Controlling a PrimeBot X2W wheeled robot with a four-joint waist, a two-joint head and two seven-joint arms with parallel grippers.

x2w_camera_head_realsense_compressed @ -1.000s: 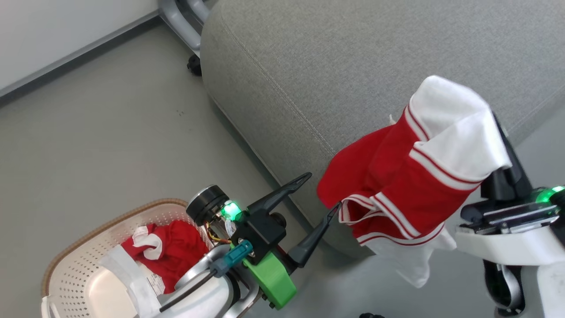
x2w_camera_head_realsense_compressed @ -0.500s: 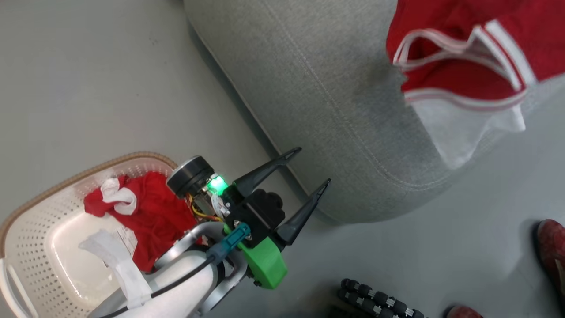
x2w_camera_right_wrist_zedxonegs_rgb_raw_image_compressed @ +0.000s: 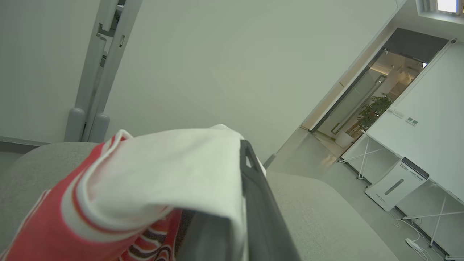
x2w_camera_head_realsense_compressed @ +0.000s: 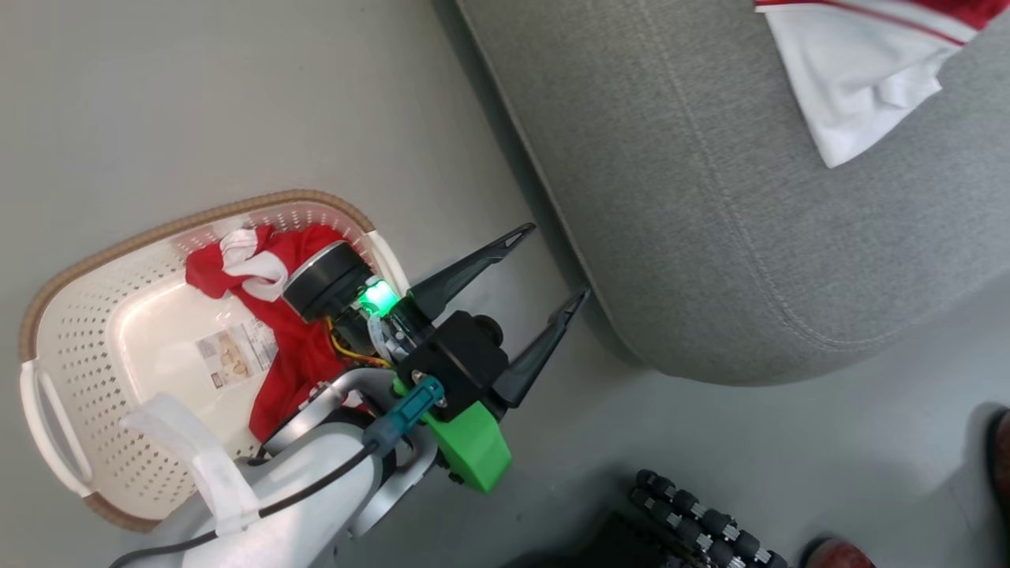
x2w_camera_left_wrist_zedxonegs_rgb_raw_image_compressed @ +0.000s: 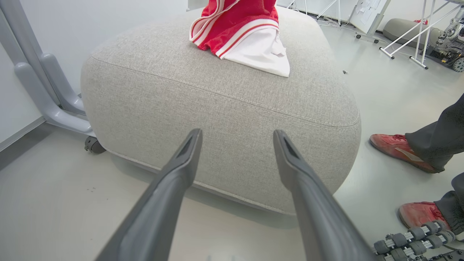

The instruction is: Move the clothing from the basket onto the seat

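Roughly half done, I judge: one red-and-white piece (x2w_camera_left_wrist_zedxonegs_rgb_raw_image_compressed: 246, 36) hangs from the right gripper (x2w_camera_right_wrist_zedxonegs_rgb_raw_image_compressed: 243, 152), which is clamped shut on it. Its white hem touches the seat (x2w_camera_head_realsense_compressed: 710, 197) top at 1 o'clock in the head view but is not released, while a second red piece (x2w_camera_head_realsense_compressed: 300, 367) lies bunched in the basket (x2w_camera_head_realsense_compressed: 79, 379) at 8 o'clock. The left gripper (x2w_camera_head_realsense_compressed: 556, 264) hangs empty, fingers spread, between basket and seat, its forearm (x2w_camera_head_realsense_compressed: 260, 505) over part of that piece. A person's red shoes (x2w_camera_left_wrist_zedxonegs_rgb_raw_image_compressed: 398, 152) stand beside the seat at 3 o'clock in the left wrist view.
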